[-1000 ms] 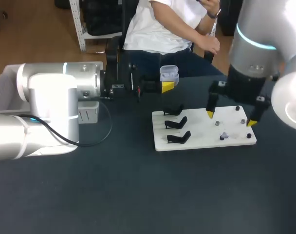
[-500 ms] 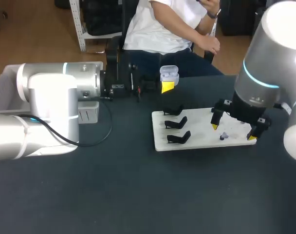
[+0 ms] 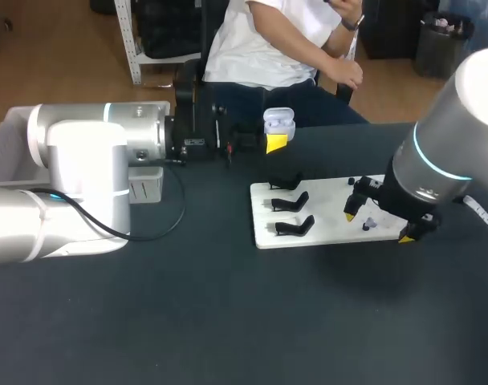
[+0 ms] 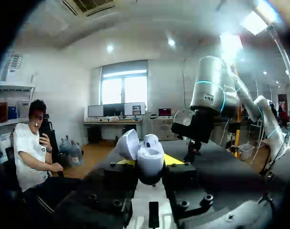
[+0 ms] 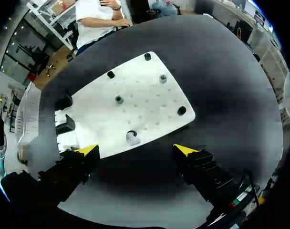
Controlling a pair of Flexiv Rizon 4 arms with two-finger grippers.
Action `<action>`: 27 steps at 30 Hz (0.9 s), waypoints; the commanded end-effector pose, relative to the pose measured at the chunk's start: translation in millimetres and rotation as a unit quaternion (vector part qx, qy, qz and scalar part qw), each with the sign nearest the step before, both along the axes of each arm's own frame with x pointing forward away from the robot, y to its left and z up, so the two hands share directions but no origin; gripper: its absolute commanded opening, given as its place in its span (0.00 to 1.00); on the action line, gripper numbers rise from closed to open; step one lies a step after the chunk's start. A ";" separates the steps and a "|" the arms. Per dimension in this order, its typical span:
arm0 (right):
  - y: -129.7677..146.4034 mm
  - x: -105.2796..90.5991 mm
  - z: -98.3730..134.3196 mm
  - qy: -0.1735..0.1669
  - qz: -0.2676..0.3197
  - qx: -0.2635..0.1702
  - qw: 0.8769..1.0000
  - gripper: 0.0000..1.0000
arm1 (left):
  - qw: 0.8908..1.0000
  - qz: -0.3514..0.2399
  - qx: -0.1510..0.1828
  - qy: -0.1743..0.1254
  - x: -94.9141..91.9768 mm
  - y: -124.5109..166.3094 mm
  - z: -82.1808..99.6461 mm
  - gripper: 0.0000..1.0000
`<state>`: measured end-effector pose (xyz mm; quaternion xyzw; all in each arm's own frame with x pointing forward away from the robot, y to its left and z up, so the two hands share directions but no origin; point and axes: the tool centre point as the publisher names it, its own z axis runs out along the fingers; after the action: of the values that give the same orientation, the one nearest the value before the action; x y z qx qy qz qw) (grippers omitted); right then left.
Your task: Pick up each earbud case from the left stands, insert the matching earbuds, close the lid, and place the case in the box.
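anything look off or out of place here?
Nothing stands out. The left gripper holds the earbud case upright with its lid open. The white board lies flat, its three black stands empty. One earbud sits on the board, under the open right gripper.

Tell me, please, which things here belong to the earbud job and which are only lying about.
Of the job: open earbud case in the left gripper; white board with three black stands; earbud on the board under the open right gripper; white box at far left, partly hidden.
Lying about: nothing.
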<state>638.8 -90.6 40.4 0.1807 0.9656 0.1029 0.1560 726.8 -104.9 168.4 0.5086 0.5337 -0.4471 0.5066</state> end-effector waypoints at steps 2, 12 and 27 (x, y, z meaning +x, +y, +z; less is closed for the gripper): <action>0.7 -0.2 -4.0 -0.041 -0.008 -0.001 0.999 1.00 | 1.000 0.004 -0.003 -0.003 -2.0 -0.3 -1.4 0.00; 1.8 3.5 -11.3 -0.041 -0.002 0.005 0.999 0.59 | 1.000 0.004 -0.003 -0.003 -2.0 -0.3 -1.4 0.00; 1.9 7.6 -15.7 -0.038 0.018 0.009 0.999 0.44 | 1.000 0.004 -0.003 -0.003 -2.0 -0.3 -1.4 0.00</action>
<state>647.3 -89.3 28.9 0.1578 0.9652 0.1217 0.1694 726.8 -104.9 168.4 0.5086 0.5337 -0.4471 0.5066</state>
